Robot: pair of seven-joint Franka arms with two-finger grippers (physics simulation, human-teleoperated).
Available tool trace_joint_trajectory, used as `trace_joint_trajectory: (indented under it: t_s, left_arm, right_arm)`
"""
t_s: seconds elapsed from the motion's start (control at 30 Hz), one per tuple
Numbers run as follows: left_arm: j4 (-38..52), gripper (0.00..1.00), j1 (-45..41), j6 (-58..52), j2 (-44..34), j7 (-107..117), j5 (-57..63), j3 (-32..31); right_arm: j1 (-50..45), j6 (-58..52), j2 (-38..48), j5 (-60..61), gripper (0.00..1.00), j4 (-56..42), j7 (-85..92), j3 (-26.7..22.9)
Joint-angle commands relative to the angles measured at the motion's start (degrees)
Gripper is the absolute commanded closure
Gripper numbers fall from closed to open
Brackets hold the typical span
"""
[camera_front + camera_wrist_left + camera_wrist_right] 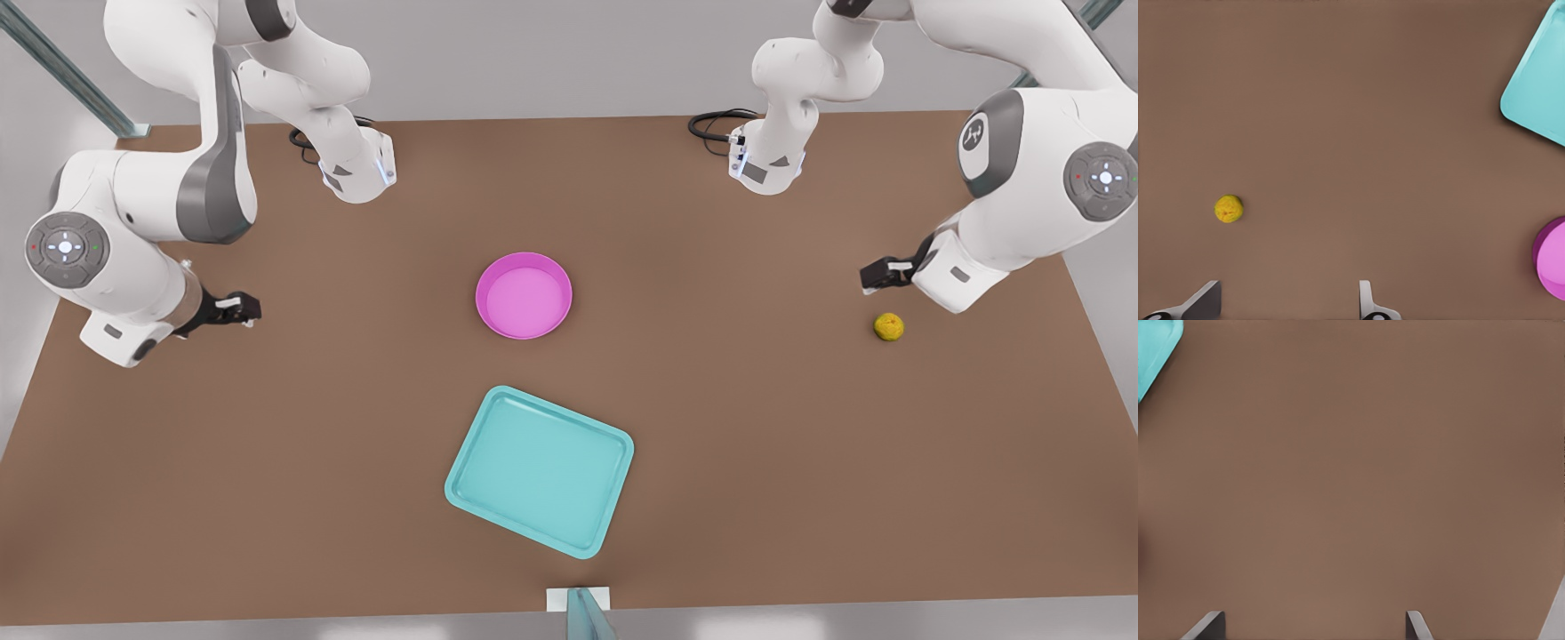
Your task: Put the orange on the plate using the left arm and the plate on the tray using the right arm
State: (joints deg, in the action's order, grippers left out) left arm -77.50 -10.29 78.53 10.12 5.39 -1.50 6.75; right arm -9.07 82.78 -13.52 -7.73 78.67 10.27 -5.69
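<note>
The left end effector point(876, 277), fingers spread wide and empty, hovers just beside the orange point(888, 326) on the desk point(756, 427) at the front view's right. The right end effector point(240, 308), likewise open and empty, waits far left. The plate point(524, 294) sits mid-desk, the tray point(540, 470) nearer.

Broad matte brown rectangular tabletop point(756, 462), evenly lit. Pale grey wall point(551, 53) behind. Slanted teal-grey metal struts point(62, 76) at the far corners.
</note>
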Motion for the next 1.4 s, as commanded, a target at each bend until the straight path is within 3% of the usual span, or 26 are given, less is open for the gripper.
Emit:
trace_joint_trajectory:
  t_s: [0.0, 0.03, 0.07, 0.13, 0.17, 0.23, 0.27, 0.33, 0.5, 0.67, 0.8, 1.23, 1.3, 1.33, 1.37]
  left_arm:
    - [-0.02, 0.0, 0.0, 1.89, 0.08, 2.61, 0.45, 0.02]
    - [-0.46, 0.0, 0.09, 2.32, 0.34, 2.78, 0.53, 0.02]
    - [-7.21, 0.0, 0.96, 3.03, 1.48, 3.14, 0.71, 0.72]
    - [-20.21, 0.0, 4.73, 23.02, 4.55, -0.18, 0.89, 5.11]
    - [-27.16, 0.0, 8.52, 35.07, 6.4, -13.52, 0.8, 5.29]
    - [-31.3, 0.0, 10.46, 39.76, 7.99, -31.19, 0.88, 7.75]
    - [-36.13, 0.0, 10.81, 48.7, 8.51, -36.49, 0.97, 8.98]
    - [-36.58, 0.0, 13.71, 55.23, 12.47, -43.18, 0.97, 9.25]
    - [-37.9, 0.0, 14.86, 55.5, 15.11, -47.23, 1.32, 9.25]
    - [-43.52, 0.0, 14.68, 54.62, 12.12, -46.7, 1.24, 9.25]
    - [-43.61, 0.0, 14.68, 50.49, 12.65, -44.85, 1.24, 9.16]
    - [-43.44, 0.0, 14.77, 54.01, 17.92, -44.68, 0.8, 9.16]
    - [-43.35, 0.04, 14.77, 54.01, 18.18, -44.68, 0.62, 9.16]
    - [-43.35, 0.12, 14.77, 54.09, 18.18, -44.59, 0.62, 9.16]
    - [-43.35, 0.28, 14.77, 54.18, 18.18, -44.59, 0.53, 9.16]
  right_arm:
    - [0.1, 3.88, -0.01, 0.0, 0.0, -0.01, 5.37, -0.02]
    - [0.19, 3.88, -0.19, 0.0, 0.0, -0.1, 5.37, -0.02]
    - [0.28, 3.88, -0.19, -0.09, 0.0, -0.1, 5.37, -0.02]
    - [0.28, 3.88, -0.36, -0.09, 0.0, 0.08, 5.28, -0.02]
    - [0.37, 3.88, -0.45, -0.09, 0.0, 0.25, 5.28, -0.02]
    - [0.54, 3.53, -0.71, 0.0, 0.0, 0.34, 5.37, -0.02]
    - [0.54, 3.44, -0.71, -0.09, 0.0, 0.34, 5.46, -0.02]
    - [0.28, 3.44, -0.8, 0.0, 0.0, 0.43, 5.46, -0.02]
    - [0.45, 3.62, -1.33, 0.0, 0.0, 0.17, 5.72, -0.02]
    - [0.28, 3.88, -1.51, 0.0, 0.0, 0.08, 5.72, -0.02]
    - [0.36, 3.97, -1.86, 0.0, 0.0, 0.16, 5.72, -0.02]
    - [0.37, 3.36, -1.86, 0.09, 0.0, 0.34, 5.72, -0.02]
    - [0.37, 3.36, -1.94, 0.09, 0.0, 0.34, 5.72, -0.02]
    - [0.54, 3.18, -1.86, 0.26, 0.0, 0.34, 5.72, -0.02]
    - [0.63, 3.18, -1.86, 0.35, 0.0, 0.34, 5.9, -0.02]
